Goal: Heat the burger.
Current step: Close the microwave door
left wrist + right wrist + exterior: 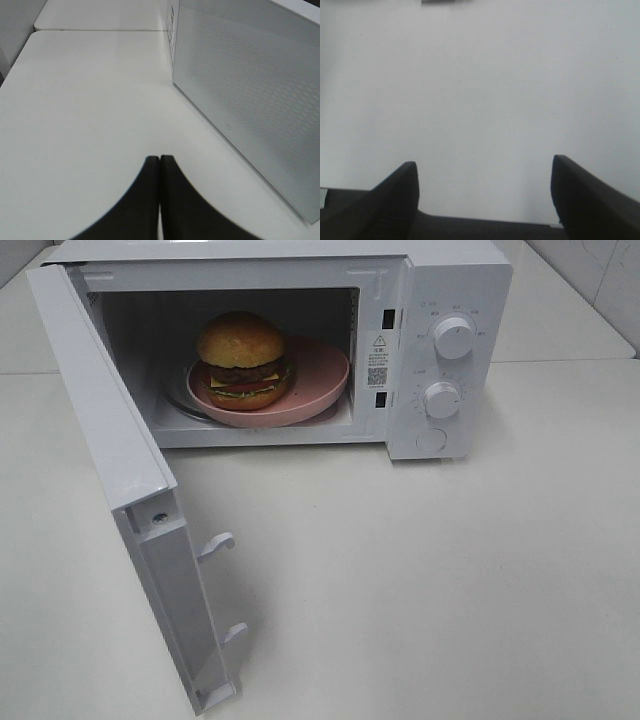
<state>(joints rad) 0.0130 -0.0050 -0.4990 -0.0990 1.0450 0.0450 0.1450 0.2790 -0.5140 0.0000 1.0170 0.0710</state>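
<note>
Burger [242, 358]: loaded, sits on pink plate [320, 375] inside microwave [450, 280] cavity, near cavity's middle. Loading step judged complete.

Left of microwave: left gripper [160, 159], closed tight with nothing between its fingers, hangs high over table [75, 100] beside outer face of microwave door [110, 430].

Door: stands swung wide open at microwave's left side. Must be closed before any heating.

Right panel of microwave: upper knob [454, 337] and lower knob [441, 399]. Markings too small to read.

Right gripper [484, 162]: spread wide, empty, above table surface. Position relative to microwave not determinable.

Outstanding, by judgement: close door, set knobs, start heating.
</note>
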